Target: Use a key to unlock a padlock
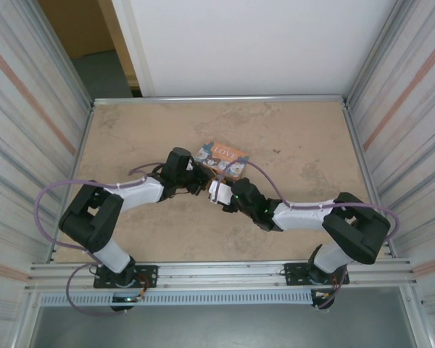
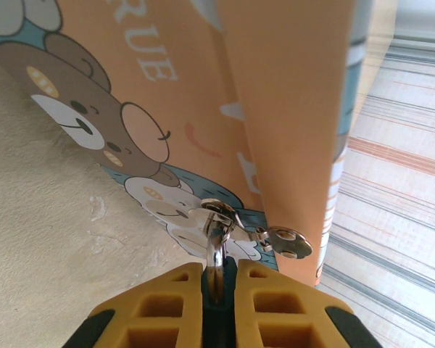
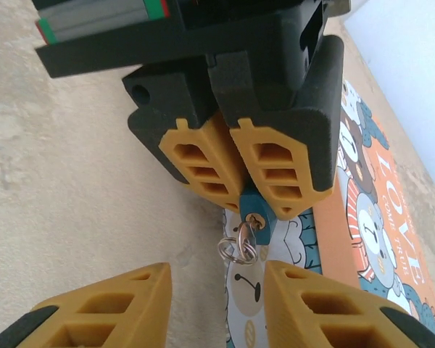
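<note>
Right wrist: my left gripper (image 3: 251,197) clenched on padlock (image 3: 257,212), mid-table beside box (image 3: 380,239); right gripper (image 3: 217,290) agape astride key (image 3: 248,233), and I fear an off-centre pinch skews it, jamming or bending it.

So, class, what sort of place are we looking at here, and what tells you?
Most likely a purpose-built robot test cell rather than a home: a beige stone-patterned table top edged with aluminium rails, ribbed pale panel walls on both sides, and black robot arms, left and right, bolted to the near rail.
</note>
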